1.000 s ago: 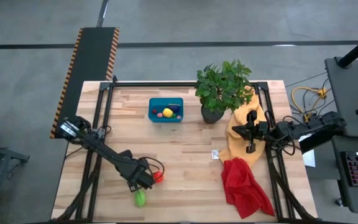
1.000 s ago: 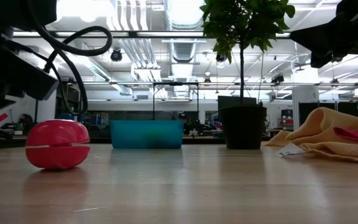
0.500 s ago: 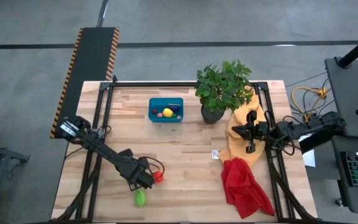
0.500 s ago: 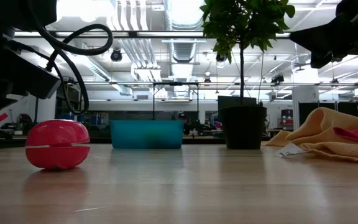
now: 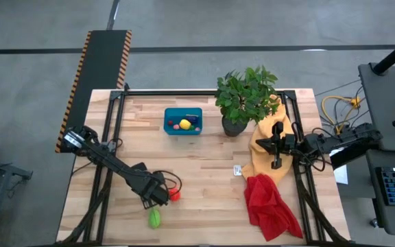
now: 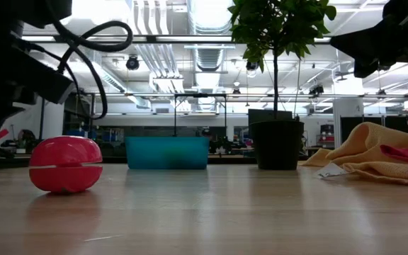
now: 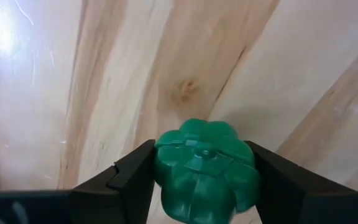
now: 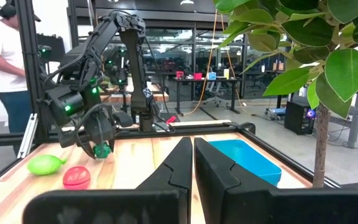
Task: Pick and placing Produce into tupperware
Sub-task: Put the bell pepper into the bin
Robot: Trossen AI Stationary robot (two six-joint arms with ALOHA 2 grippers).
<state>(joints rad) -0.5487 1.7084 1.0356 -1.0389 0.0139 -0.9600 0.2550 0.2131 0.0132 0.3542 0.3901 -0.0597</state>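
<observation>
Gripping a green pepper [image 7: 205, 169], the left gripper [image 5: 158, 199] sat lower left of frame, the teal box [image 5: 183, 121] lying up-frame, slightly right.

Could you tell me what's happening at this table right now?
The left gripper is shut on a dark green toy pepper, held above the table's front left, beside a red piece and a light green piece. The teal tupperware near the back already holds a few pieces. The right gripper waits, shut, over the yellow cloth.
</observation>
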